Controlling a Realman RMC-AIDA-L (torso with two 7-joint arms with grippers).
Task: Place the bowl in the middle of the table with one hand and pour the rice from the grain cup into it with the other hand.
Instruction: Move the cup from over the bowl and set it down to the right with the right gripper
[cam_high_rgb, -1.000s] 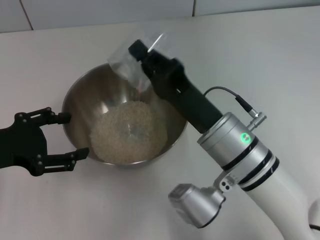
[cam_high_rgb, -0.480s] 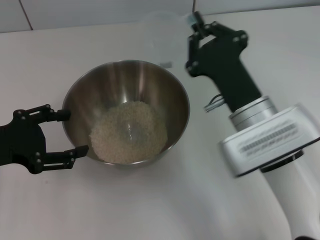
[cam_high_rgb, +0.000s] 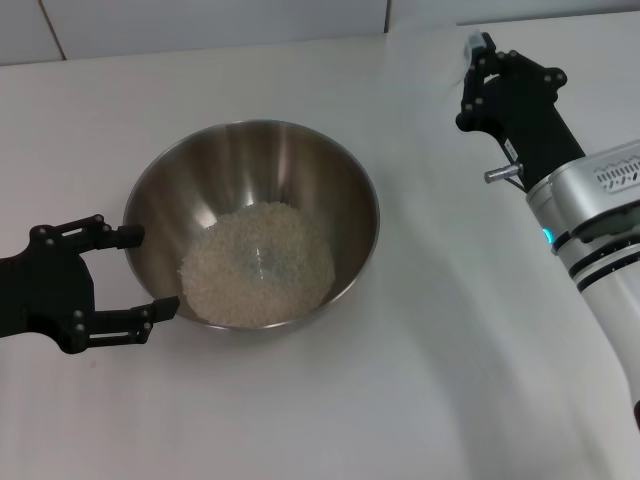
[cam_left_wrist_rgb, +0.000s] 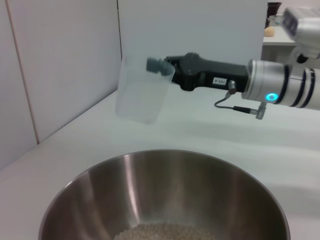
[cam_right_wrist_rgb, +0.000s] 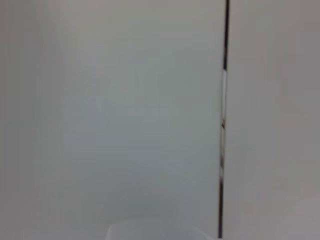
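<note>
The steel bowl (cam_high_rgb: 240, 160) stands in the middle of the white table (cam_high_rgb: 400, 390) with a pale heap of rice (cam_high_rgb: 256, 266) in its bottom. My left gripper (cam_high_rgb: 157, 268) is open at the bowl's left side, with its fingertips by the outer wall. My right gripper (cam_high_rgb: 472, 80) is up at the back right, away from the bowl. The left wrist view shows it (cam_left_wrist_rgb: 169, 65) shut on the rim of the clear grain cup (cam_left_wrist_rgb: 142, 95), which is held in the air, roughly upright and empty-looking. The bowl (cam_left_wrist_rgb: 165, 185) and rice (cam_left_wrist_rgb: 162, 232) also show there.
A white wall with a dark seam (cam_right_wrist_rgb: 223, 100) fills the right wrist view, with the cup's rim (cam_right_wrist_rgb: 155, 229) at its lower edge. White wall panels (cam_left_wrist_rgb: 60, 75) stand behind the table. A cable and plug (cam_high_rgb: 503, 172) stick out of the right wrist.
My right gripper has swung from over the bowl's back rim to the back right, turning the cup from tipped to roughly upright. The left gripper, bowl and rice have not moved.
</note>
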